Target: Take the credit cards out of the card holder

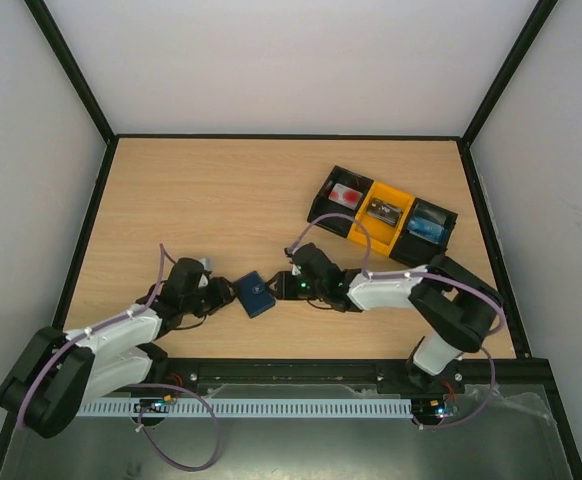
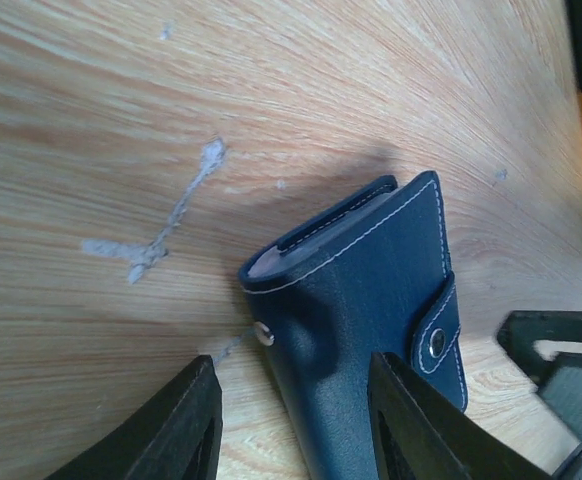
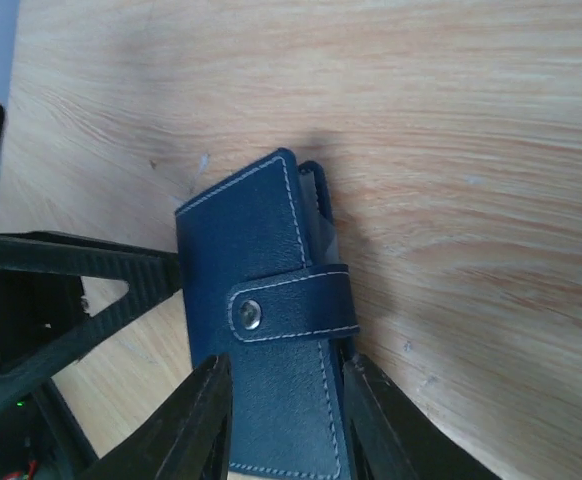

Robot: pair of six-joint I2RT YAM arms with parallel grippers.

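Observation:
The dark navy card holder [image 1: 255,294] lies closed on the table between my two grippers, its tab snapped shut [image 3: 291,305]. My right gripper [image 3: 286,362] [image 1: 287,285] is open at its near end, with one finger over its cover and the other by its edge. My left gripper [image 2: 293,358] [image 1: 217,291] is open at the other end. One of its fingers [image 2: 186,425] stands on bare wood and the other [image 2: 416,420] is over the card holder [image 2: 361,300]. A pinkish-white card with a red spot [image 1: 347,195] and a black card [image 1: 383,211] lie in the tray.
The black-and-yellow three-compartment tray [image 1: 314,212] stands at the back right, with a blue item [image 1: 426,228] in its right compartment. Black frame rails edge the table. White scuff marks [image 2: 161,245] show on the wood beside the card holder.

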